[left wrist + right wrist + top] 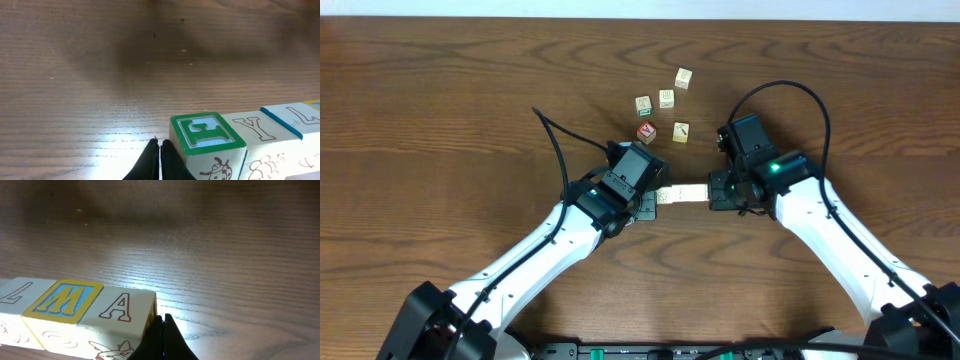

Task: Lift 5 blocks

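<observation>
The left arm [520, 255] and the right arm [840, 238] are built alike, with long links in smooth white shells and black joints between the sections. Each rises from a bulky black base [420, 322] and ends in a boxy black block, the left wrist housing [628, 172] and the right wrist housing [750, 138]. A small green light [773, 167] glows on the right arm. The left cable [558, 150] is a thin black arc, and the right cable [798, 92] forms a wider black loop. The left pincer [160, 159] and the right pincer [162, 337] have matte black fingers that taper to narrow tips.
</observation>
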`<state>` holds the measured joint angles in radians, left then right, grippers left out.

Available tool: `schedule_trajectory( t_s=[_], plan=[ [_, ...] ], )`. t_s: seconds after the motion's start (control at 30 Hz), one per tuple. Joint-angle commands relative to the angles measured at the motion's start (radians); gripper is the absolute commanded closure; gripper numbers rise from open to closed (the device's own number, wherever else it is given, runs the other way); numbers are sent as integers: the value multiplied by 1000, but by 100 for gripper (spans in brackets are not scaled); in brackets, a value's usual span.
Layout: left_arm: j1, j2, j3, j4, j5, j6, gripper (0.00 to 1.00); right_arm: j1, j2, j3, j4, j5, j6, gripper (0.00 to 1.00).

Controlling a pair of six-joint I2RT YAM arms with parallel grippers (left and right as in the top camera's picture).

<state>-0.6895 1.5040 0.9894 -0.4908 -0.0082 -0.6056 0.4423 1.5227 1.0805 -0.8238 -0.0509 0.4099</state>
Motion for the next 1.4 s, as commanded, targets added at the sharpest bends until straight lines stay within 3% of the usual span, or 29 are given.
schedule_trajectory(
  t_s=[0.0, 1.37],
  plan=[
    [-89, -5, 54, 116, 284, -39, 93, 89, 21, 9, 50, -507, -18, 99],
    [-89, 32, 54, 201, 334, -43, 92, 88, 67, 8, 151, -688, -2, 99]
  ],
)
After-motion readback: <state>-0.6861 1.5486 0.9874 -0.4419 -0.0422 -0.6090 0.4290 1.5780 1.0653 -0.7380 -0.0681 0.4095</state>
